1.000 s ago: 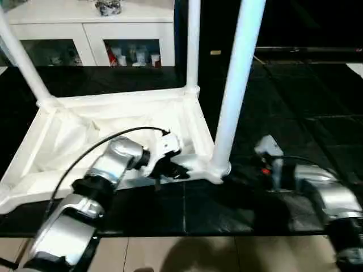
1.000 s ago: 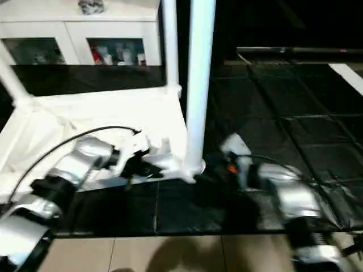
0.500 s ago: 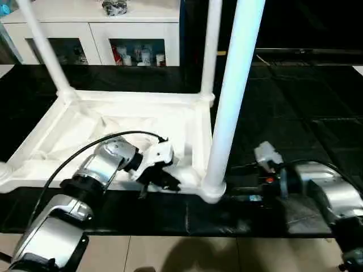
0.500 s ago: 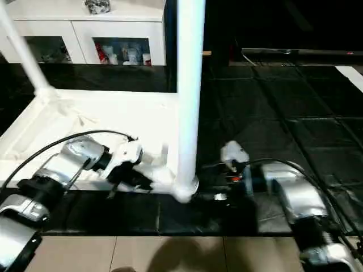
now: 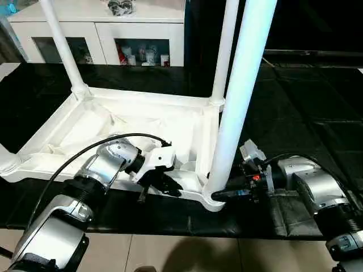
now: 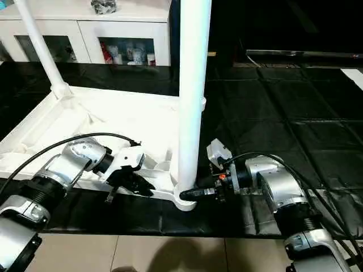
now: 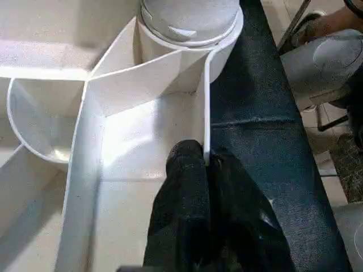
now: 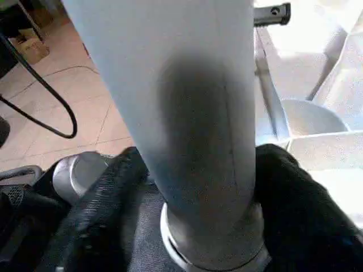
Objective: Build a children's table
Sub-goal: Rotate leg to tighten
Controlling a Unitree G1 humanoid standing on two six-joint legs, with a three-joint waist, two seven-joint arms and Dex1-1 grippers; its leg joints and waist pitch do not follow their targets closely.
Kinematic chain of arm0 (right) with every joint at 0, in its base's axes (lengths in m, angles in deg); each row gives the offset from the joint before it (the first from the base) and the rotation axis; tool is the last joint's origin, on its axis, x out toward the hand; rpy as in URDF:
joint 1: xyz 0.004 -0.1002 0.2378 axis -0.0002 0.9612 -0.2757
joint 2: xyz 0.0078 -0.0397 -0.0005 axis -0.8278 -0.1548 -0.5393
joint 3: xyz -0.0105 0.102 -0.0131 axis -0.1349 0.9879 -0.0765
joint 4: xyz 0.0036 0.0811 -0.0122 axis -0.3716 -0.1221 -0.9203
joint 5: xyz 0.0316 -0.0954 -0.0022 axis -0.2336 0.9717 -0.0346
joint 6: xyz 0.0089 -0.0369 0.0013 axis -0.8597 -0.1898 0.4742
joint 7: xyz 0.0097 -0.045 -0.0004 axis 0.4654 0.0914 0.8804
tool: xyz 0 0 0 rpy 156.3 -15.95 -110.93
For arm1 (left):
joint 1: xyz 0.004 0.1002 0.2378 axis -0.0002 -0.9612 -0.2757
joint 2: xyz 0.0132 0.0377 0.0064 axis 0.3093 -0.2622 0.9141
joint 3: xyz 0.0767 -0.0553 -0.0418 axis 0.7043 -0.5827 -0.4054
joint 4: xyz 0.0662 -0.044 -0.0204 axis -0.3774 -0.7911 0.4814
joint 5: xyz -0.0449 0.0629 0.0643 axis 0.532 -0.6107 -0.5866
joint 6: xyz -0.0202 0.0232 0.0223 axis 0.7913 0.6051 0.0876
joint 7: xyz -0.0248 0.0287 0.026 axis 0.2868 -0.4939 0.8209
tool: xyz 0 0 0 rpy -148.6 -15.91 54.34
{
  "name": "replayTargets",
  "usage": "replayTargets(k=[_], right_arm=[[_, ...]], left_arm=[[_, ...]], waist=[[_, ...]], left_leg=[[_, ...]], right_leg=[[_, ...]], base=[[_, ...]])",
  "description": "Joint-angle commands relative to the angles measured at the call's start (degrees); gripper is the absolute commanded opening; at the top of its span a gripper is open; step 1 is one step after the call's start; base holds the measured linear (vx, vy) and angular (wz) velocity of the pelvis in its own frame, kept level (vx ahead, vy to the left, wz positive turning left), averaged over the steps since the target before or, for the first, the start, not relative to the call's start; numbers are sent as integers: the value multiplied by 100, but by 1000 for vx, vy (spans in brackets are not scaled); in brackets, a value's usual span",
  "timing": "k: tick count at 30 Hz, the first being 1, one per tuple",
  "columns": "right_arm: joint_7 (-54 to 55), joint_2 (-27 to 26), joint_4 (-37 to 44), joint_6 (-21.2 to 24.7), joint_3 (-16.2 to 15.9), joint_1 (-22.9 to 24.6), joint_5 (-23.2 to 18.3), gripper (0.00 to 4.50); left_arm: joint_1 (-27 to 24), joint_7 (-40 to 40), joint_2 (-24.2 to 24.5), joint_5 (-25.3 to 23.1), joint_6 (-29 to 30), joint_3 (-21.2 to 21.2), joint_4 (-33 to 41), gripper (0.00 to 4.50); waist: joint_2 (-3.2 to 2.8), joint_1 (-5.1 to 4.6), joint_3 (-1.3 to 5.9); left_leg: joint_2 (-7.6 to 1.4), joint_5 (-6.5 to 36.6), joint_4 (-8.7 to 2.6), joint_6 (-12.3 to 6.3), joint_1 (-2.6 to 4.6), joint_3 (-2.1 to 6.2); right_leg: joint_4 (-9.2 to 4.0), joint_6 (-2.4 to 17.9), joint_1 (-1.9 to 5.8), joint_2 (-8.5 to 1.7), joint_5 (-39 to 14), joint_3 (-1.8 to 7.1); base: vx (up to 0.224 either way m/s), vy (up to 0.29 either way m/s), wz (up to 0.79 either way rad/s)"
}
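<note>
The children's table lies upside down on a black mat, its ribbed underside [image 5: 113, 122] facing up. White legs stand upright in the corner sockets. My left gripper [image 7: 205, 156] is shut on the thin near rim [image 7: 206, 102] of the top, close to the near right corner. The near right leg [image 5: 241, 96] rises from that corner. My right gripper [image 8: 204, 170] sits at that leg's base, one black finger [image 8: 113, 187] on each side, closing on it. Two far legs [image 5: 62, 48] [image 5: 227, 51] stand behind.
A white cabinet [image 5: 113, 28] with glass-fronted shelves stands behind the table. The black mat [image 5: 306, 113] stretches to the right. Beige floor tiles [image 5: 170, 255] run along the near edge. A black cable [image 5: 85, 156] loops over my left forearm.
My right gripper has moved in to the base of the near right leg and its fingers are closing around it. The left gripper has kept its hold on the rim. The camera has shifted.
</note>
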State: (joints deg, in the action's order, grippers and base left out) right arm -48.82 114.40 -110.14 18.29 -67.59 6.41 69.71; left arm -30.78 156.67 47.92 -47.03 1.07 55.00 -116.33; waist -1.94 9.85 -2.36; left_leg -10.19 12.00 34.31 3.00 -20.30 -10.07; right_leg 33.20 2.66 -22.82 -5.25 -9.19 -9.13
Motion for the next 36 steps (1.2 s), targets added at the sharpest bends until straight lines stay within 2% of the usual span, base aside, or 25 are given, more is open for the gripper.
replayTargets(k=[1, 3, 7, 10, 13, 14, 16, 17, 18, 19, 20, 21, 22, 23, 24, 26, 27, 29, 30, 31, 32, 34, 36], right_arm=[[-131, -18, -49, -49, -50, -110, 19, 264], [-160, -41, -93, -49, -63, -118, -16, 242], [-132, -108, -81, -5, -48, -74, -69, 220], [12, -179, 19, 49, -10, 25, -111, 215], [696, -434, 118, 221, 154, 158, -136, 210], [715, -440, 117, 224, 156, 157, -132, 210], [1788, -791, 47, 457, 256, 113, 124, 207], [2165, -931, -1, 543, 290, 82, 213, 207], [2482, -1072, -75, 609, 333, 38, 272, 204], [2482, -1072, -75, 609, 333, 38, 272, 203], [2938, -1303, -208, 713, 402, -47, 341, 202], [3369, -1520, -356, 791, 465, -146, 405, 202], [3873, -1784, -534, 874, 520, -276, 494, 201], [4137, -1925, -626, 900, 548, -349, 535, 201], [4699, -2228, -863, 905, 676, -547, 566, 200], [5115, -2437, -1050, 890, 763, -709, 621, 200], [5525, -2590, -1235, 901, 807, -875, 737, 200], [5563, -2631, -1259, 900, 768, -915, 788, 200], [5401, -2631, -1189, 881, 686, -889, 818, 200], [5285, -2610, -1100, 820, 605, -832, 887, 200], [5269, -2611, -1085, 804, 591, -821, 912, 200], [5194, -2591, -1060, 683, 611, -757, 937, 252], [5126, -2547, -1056, 548, 645, -697, 919, 268]], left_arm=[[44, -58, -41, -89, -72, 96, 42, 0], [53, -133, -57, -79, -21, 59, 26, 0], [71, -256, -102, -59, 65, -1, -45, 0], [93, -423, -173, -49, 150, -58, -131, 0], [211, -965, -406, -5, 433, -244, -348, 0], [214, -976, -411, -4, 437, -247, -351, 0], [357, -1575, -658, 30, 653, -437, -553, 0], [399, -1757, -740, 37, 702, -486, -611, 0], [442, -1933, -826, 46, 772, -537, -666, 0], [442, -1933, -826, 46, 772, -537, -666, 0], [509, -2195, -969, 62, 879, -615, -745, 0], [574, -2434, -1107, 84, 980, -686, -814, 0], [652, -2746, -1282, 108, 1106, -783, -900, 0], [696, -2911, -1375, 116, 1157, -826, -950, 0], [786, -3293, -1575, 143, 1250, -933, -1055, 0], [851, -3593, -1713, 148, 1255, -1012, -1145, 0], [895, -3784, -1825, 153, 1251, -1070, -1207, 0], [906, -3820, -1856, 156, 1245, -1085, -1223, 0], [906, -3812, -1855, 146, 1233, -1090, -1226, 0], [884, -3772, -1825, 122, 1215, -1087, -1206, 0], [880, -3767, -1820, 111, 1213, -1091, -1205, 0], [848, -3736, -1742, 60, 1166, -1093, -1203, 0], [815, -3697, -1661, 18, 1111, -1098, -1207, 0]], waist=[[53, -35, 409], [49, -34, 408], [27, -35, 400], [33, -48, 394], [36, -62, 364], [42, -72, 361], [39, -112, 352], [23, -144, 336], [45, -238, 315], [44, -265, 308], [21, -308, 306], [28, -383, 303], [-24, -442, 304], [-24, -442, 304], [-1, -551, 287], [-18, -601, 293], [-8, -642, 306], [-17, -659, 319], [-11, -645, 338], [20, -638, 347], [2, -625, 364], [25, -609, 378], [13, -588, 381]], left_leg=[[-411, 586, -366, -447, 25, 122], [-409, 590, -365, -450, 27, 120], [-413, 658, -370, -422, 39, 122], [-411, 712, -375, -400, 35, 123], [-395, 828, -387, -349, 59, 112], [-384, 907, -396, -289, 69, 124], [-370, 974, -407, -223, 73, 133], [-365, 999, -410, -191, 74, 130], [-321, 1226, -415, -66, 97, 149], [-312, 1248, -416, -58, 84, 154], [-308, 1306, -414, -68, 81, 161], [-307, 1387, -417, -50, 99, 174], [-291, 1456, -407, -30, 102, 183], [-291, 1456, -407, -30, 102, 183], [-273, 1556, -414, 6, 78, 201], [-215, 1619, -371, -29, 130, 184], [-229, 1543, -389, -65, 114, 195], [-264, 1451, -412, -148, 93, 198], [-277, 1353, -418, -212, 71, 193], [-288, 1253, -424, -246, 48, 195], [-318, 1093, -433, -306, 24, 200], [-330, 828, -412, -379, 8, 185], [-332, 681, -403, -445, 2, 171]], right_leg=[[-355, 759, 349, -524, -1476, 432], [-362, 747, 346, -526, -1533, 430], [-384, 716, 337, -524, -1650, 432], [-395, 709, 343, -521, -1679, 430], [-446, 655, 328, -514, -1930, 425], [-467, 578, 342, -525, -2181, 412], [-512, 448, 340, -526, -2444, 396], [-526, 422, 325, -510, -2510, 395], [-606, 264, 335, -523, -2958, 338], [-620, 210, 345, -523, -3053, 322], [-653, 126, 339, -522, -3157, 315], [-668, 136, 321, -514, -3163, 305], [-665, 179, 322, -516, -3142, 295], [-665, 179, 322, -516, -3142, 295], [-680, 151, 338, -496, -3193, 267], [-757, 57, 313, -505, -3376, 239], [-736, 111, 332, -497, -3206, 241], [-700, 194, 345, -491, -2895, 272], [-651, 286, 361, -494, -2608, 309], [-615, 344, 378, -500, -2434, 327], [-547, 466, 388, -502, -2121, 351], [-489, 654, 394, -528, -1705, 383], [-455, 785, 404, -540, -1476, 395]], base=[[0, 0, 0], [0, 0, 0], [0, 0, 0], [0, 0, 0], [0, 0, 0], [0, 0, 0], [0, 0, 0], [0, 0, 0], [0, 0, 0], [0, 0, 0], [0, 0, 0], [0, 0, 0], [0, 0, 0], [0, 0, 0], [0, 0, 0], [0, 0, 0], [0, 0, 0], [0, 0, 0], [0, 0, 0], [0, 0, 0], [0, 0, 0], [0, 0, 0], [0, 0, 0]])
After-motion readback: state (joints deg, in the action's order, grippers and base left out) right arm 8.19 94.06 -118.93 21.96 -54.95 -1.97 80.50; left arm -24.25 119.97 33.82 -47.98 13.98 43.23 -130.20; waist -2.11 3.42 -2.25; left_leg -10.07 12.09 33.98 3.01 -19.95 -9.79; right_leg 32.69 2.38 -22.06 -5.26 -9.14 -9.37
